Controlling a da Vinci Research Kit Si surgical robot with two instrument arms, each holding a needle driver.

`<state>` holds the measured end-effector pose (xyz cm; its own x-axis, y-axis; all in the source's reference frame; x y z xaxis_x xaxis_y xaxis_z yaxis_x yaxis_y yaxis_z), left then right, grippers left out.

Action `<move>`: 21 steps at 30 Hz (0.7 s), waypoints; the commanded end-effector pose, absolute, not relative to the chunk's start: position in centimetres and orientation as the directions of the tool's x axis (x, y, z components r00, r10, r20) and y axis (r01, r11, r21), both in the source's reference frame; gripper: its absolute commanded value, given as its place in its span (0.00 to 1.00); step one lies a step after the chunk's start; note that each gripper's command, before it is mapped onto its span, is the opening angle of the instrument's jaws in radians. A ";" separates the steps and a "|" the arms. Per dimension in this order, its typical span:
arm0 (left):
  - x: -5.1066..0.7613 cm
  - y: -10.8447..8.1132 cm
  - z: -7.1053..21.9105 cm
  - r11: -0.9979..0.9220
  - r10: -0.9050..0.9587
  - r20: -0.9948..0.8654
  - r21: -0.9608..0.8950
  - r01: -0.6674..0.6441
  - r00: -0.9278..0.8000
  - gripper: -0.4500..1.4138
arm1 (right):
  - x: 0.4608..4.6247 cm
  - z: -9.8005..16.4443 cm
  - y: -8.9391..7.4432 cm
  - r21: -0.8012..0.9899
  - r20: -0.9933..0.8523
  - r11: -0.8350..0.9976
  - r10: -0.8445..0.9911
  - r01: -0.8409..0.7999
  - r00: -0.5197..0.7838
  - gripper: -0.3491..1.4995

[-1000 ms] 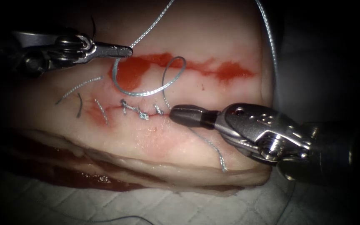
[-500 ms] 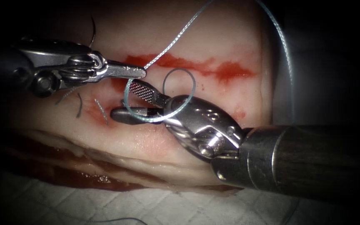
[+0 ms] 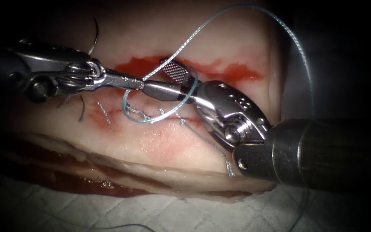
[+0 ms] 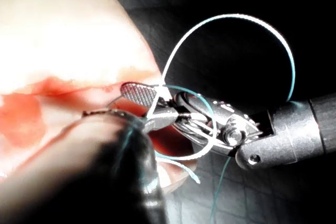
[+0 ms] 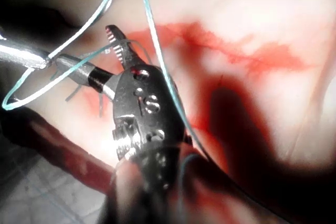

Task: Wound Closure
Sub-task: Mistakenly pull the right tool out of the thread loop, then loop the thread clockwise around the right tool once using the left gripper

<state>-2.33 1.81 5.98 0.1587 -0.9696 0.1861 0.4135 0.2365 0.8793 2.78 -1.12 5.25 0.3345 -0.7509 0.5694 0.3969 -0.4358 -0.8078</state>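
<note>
The thread arcs just below the endoscope view's top edge, the dark curved needle at upper left fades into shadow behind the left gripper, and the right gripper covers part of the cut.

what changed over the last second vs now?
The right hand, shut a second ago right of the stitches, opened, moved left through the thread loop, then rose; now open, loop around it, tip at the left hand. Left hand stays shut on the thread, shifted down. Needle unmoved on the tissue.
</note>
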 end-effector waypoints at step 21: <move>-2.55 1.7 6.8 0.223 -0.975 0.187 0.756 0.615 0.123 0.00 | 2.85 5.1 -1.0 -0.902 0.431 -0.377 -0.754 0.211 0.495 0.65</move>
<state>-2.53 1.60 6.82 0.1226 -0.9772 0.1735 0.6104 0.2121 0.7632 2.75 -1.06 5.09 0.4954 -0.7543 0.4307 0.2126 -0.3754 -0.9021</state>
